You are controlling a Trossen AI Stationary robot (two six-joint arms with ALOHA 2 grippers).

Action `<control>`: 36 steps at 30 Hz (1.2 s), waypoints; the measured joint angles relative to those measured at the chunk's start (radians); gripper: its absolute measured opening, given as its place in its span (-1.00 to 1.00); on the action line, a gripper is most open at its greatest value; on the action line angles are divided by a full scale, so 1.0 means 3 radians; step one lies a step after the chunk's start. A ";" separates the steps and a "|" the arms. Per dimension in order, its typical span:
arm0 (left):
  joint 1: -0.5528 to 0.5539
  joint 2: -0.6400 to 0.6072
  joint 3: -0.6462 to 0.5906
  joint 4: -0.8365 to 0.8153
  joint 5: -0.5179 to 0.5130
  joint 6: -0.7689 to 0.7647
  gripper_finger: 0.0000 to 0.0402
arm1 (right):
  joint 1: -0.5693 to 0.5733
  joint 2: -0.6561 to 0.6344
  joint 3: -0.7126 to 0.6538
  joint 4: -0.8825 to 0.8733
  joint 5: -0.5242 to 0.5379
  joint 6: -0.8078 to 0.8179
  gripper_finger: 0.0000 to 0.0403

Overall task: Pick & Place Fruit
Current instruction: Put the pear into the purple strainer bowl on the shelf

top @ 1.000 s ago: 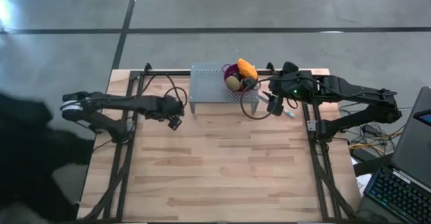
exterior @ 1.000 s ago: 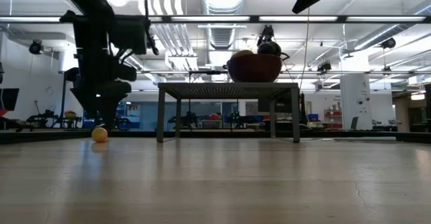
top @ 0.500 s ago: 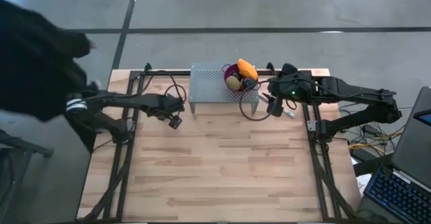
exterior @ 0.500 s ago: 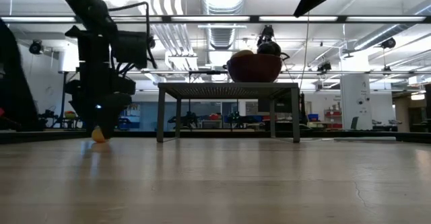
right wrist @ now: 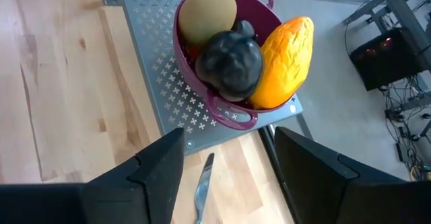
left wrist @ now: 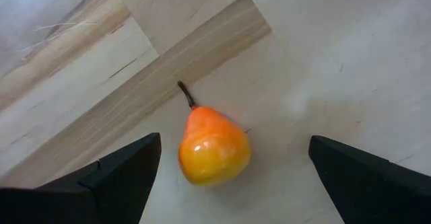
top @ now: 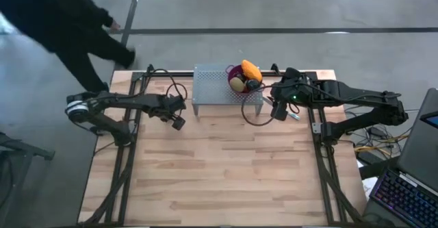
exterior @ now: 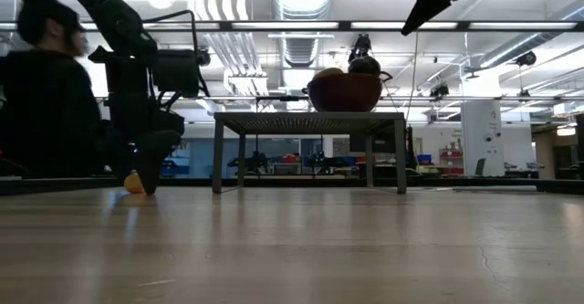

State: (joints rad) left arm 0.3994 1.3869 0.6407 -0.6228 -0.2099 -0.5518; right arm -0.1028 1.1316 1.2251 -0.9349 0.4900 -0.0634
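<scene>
My left gripper [left wrist: 229, 183] hangs low, fingers wide apart straddling the orange pear-shaped fruit [left wrist: 214, 146] on the table at center frame, ready to close, while my right gripper [right wrist: 229, 177], fingers parted and empty, waits near the purple bowl [right wrist: 202, 93] holding 3 fruits.

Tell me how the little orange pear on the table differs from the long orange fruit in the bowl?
The pear is small, smooth and glossy with a dark stem; the long orange fruit is larger, elongated and ridged. The pear lies alone on the bare wood between the left pincer's open fingers; the long fruit leans in the purple bowl beside other fruit. Both are orange.
</scene>
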 joint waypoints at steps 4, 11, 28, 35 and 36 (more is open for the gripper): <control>0.0017 -0.0001 0.0000 0.0004 0.0005 0.0006 0.87 | 0.0000 0.0000 0.0000 0.0004 0.0006 -0.0002 0.13; 0.0019 0.0000 -0.0001 0.0015 -0.0009 0.0005 0.64 | 0.0000 0.0000 0.0000 0.0004 0.0006 -0.0001 0.22; 0.0021 0.0001 -0.0006 -0.0006 -0.0050 -0.0078 0.21 | 0.0000 0.0000 -0.0003 0.0004 0.0005 0.0005 0.12; 0.0021 0.0004 -0.0006 -0.0008 -0.0055 -0.0079 0.05 | 0.0000 0.0000 -0.0003 0.0004 0.0005 0.0014 0.06; 0.0021 0.0004 -0.0006 -0.0008 -0.0058 -0.0079 0.03 | 0.0000 0.0000 -0.0003 0.0004 0.0005 0.0014 0.07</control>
State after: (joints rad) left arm 0.4057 1.3880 0.6388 -0.6250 -0.2272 -0.5755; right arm -0.1028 1.1316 1.2243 -0.9338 0.4915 -0.0593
